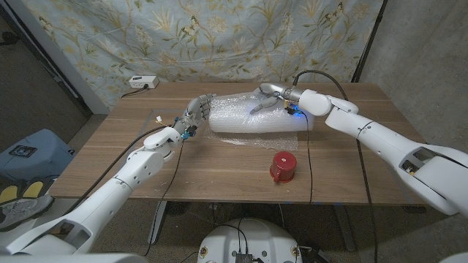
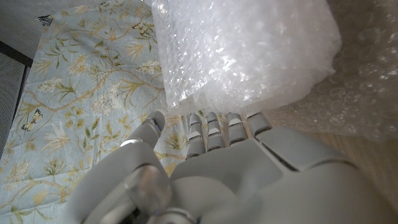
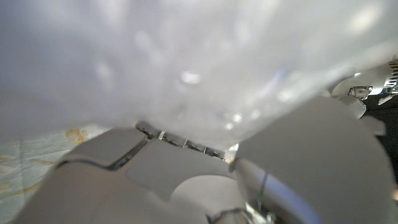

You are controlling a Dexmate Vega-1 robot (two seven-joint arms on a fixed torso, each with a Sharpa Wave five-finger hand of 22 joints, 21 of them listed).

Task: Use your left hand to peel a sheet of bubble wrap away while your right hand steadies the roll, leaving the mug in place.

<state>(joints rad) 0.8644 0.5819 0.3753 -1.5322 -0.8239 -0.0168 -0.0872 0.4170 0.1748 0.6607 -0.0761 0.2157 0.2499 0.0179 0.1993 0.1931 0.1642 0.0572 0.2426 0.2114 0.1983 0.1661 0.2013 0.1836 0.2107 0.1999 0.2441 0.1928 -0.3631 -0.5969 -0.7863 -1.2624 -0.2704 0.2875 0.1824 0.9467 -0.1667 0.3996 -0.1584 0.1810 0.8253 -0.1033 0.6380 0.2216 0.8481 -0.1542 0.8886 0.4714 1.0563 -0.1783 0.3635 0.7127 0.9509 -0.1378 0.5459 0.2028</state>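
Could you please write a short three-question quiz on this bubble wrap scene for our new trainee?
1. True or false: the right hand rests on top of the bubble wrap roll.
2. At which end of the roll is the left hand? A) the robot's left end B) the robot's right end C) on top, at the middle
3. Fill in: the red mug stands on the table, apart from the roll, on the side ____ the robot.

Key: 1 true; 2 A; 3 nearer.
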